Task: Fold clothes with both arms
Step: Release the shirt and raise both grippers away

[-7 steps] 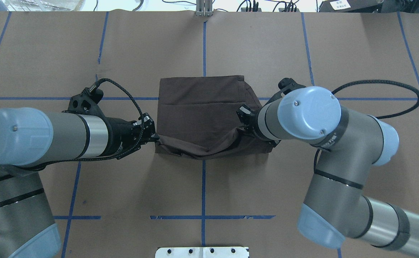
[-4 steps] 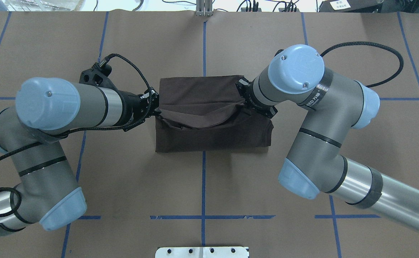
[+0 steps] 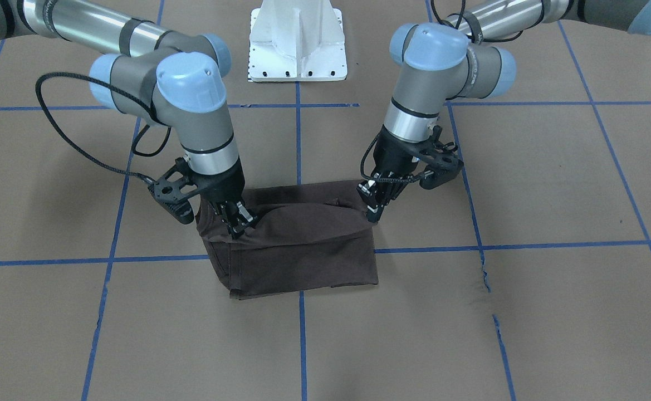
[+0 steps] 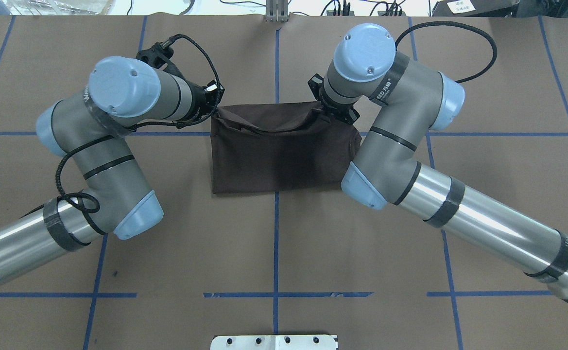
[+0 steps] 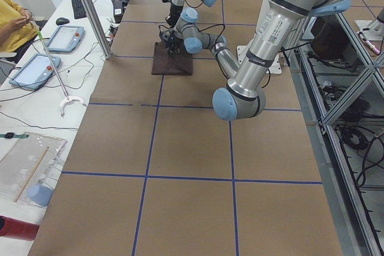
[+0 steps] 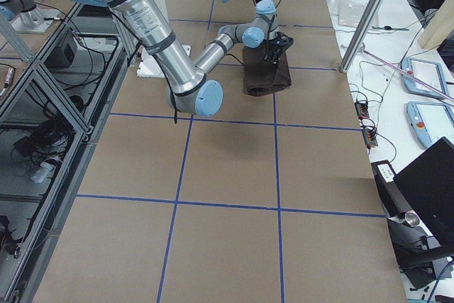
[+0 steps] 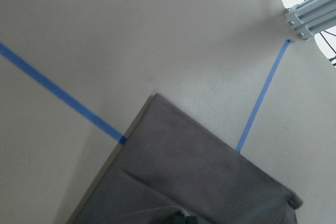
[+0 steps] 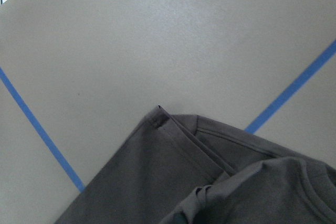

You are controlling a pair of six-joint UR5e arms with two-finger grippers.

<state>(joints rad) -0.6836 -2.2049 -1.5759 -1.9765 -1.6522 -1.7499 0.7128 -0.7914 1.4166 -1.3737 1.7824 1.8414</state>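
Observation:
The dark brown T-shirt (image 4: 284, 160) lies folded into a rectangle at the middle of the table, also in the front view (image 3: 303, 256). Its top layer is pulled over to the far edge and bulges there. My left gripper (image 4: 217, 104) is shut on the shirt's far left corner, on the right in the front view (image 3: 373, 214). My right gripper (image 4: 320, 108) is shut on the far right corner, on the left in the front view (image 3: 238, 225). Both wrist views show cloth, the left (image 7: 199, 182) and the right (image 8: 173, 182), and brown paper. Collar and lettering are hidden.
Brown paper with blue tape lines (image 4: 276, 253) covers the table. The white pedestal base (image 3: 298, 39) stands at the robot's side. A small tear in the paper (image 3: 484, 270) lies past the shirt. Tablets (image 5: 63, 37) lie on the side bench.
Both grippers have carried the shirt's near edge up and over, away from the robot, to its far edge. The shirt is now only slightly less deep than before.

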